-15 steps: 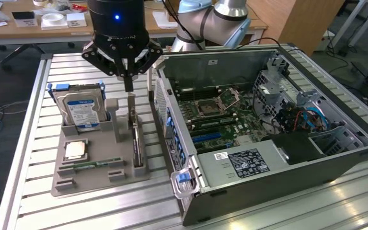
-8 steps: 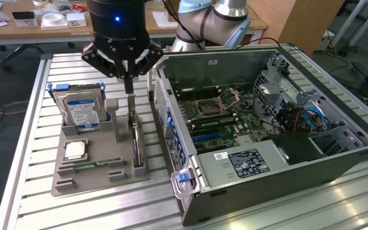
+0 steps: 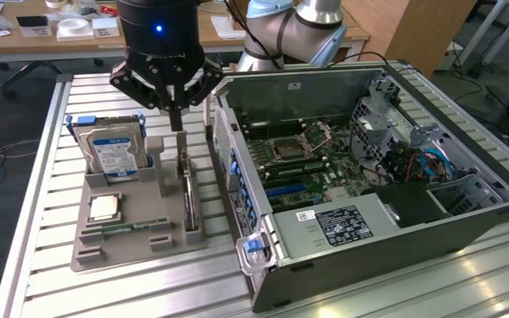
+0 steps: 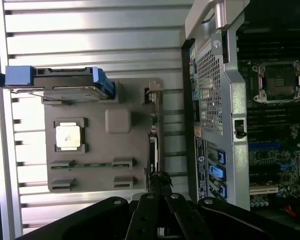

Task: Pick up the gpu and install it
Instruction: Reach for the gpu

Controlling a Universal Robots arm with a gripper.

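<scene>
The open computer case (image 3: 413, 238) is lying just beside the grey holder (image 3: 140, 248) on the exterior view's right. From there the gpu (image 3: 187, 199) is showing a dark side as it stands on edge in the holder's slot nearest the case, while the wrist view is looking down on it as a thin edge (image 4: 154, 145). The gripper (image 3: 175, 122) is hanging over the holder with its fingers pressed together, tips just over the gpu's bracket end, though I cannot tell whether they are touching it. The hard drive (image 3: 113, 152) is standing upright in the holder away from the case, and the processor (image 3: 104, 207) is lying flat in its recess and the RAM stick (image 3: 122, 228) is standing on its long edge in the slots.
</scene>
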